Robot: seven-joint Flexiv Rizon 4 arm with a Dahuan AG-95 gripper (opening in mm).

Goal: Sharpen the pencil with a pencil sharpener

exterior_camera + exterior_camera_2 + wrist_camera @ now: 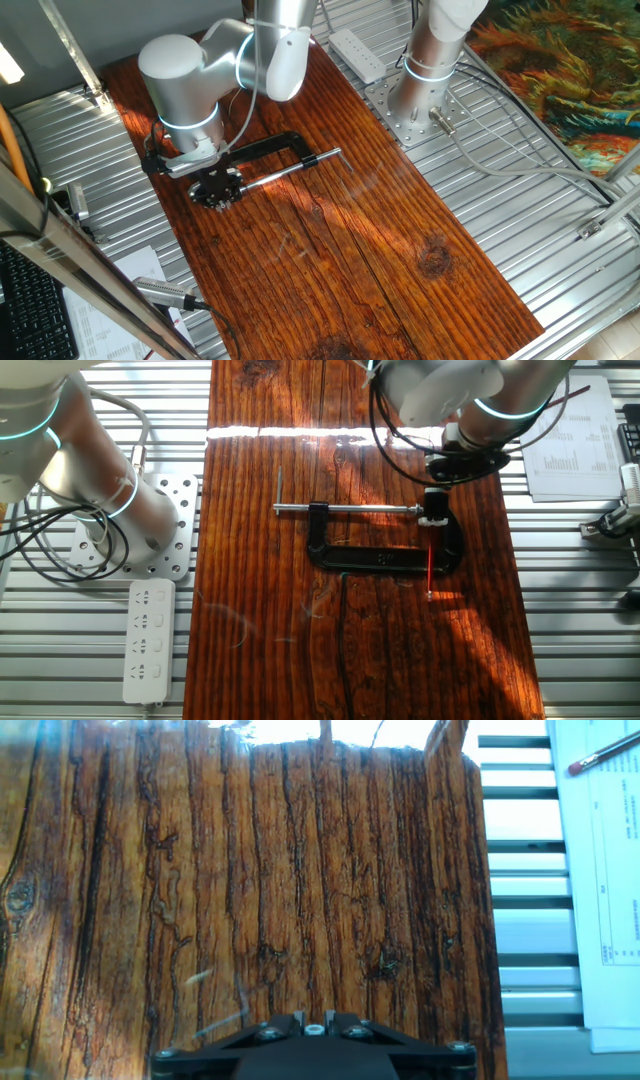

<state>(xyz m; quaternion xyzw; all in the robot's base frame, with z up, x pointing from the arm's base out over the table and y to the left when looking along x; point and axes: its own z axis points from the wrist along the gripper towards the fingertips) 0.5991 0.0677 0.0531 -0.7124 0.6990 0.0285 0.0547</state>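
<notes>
Other fixed view, tool grips pencil (upright) over black clamp, power strip aside

Dark-grained wooden tabletop streaked with sunlight, set on ribbed metal decking. White power strip lying beside it. Printed paper sheets on one side. Colourful patterned fabric beyond.

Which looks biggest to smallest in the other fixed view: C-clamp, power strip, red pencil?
1. C-clamp, its silver screw rod included, spans the most.
2. Power strip, shorter but a broad white block.
3. Red pencil, a thin short stick.

All lie at about table height, so nearness hardly skews this.
</notes>
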